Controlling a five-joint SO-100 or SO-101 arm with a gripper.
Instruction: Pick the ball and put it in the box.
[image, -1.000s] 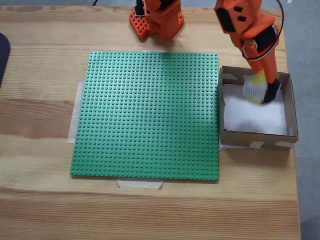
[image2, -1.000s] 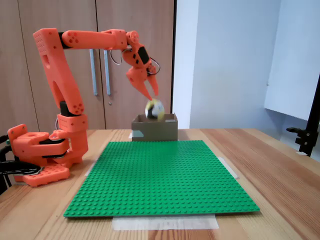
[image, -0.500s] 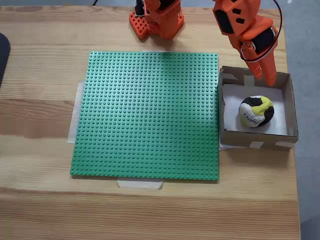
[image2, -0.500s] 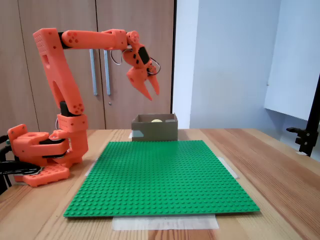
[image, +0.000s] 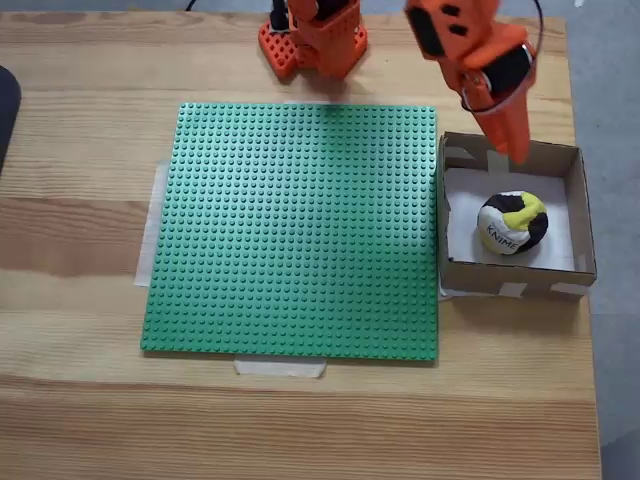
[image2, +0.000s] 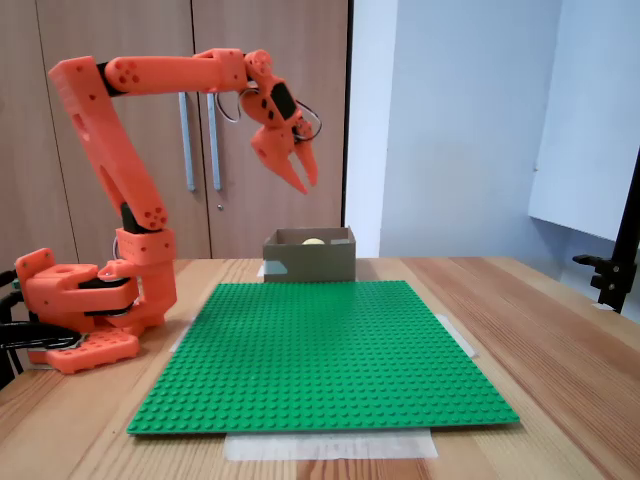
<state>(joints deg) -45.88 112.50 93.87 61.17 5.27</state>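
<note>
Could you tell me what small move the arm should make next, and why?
Probably a retreat toward its base. The ball already lies inside the box, and the pincer hangs empty and well above the box rim, so nothing seems left to grasp or place.

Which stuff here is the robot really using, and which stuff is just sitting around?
Using: ball, box, gripper.
Just sitting around: green studded mat, tape strips under the mat, cupboard doors behind.
</note>
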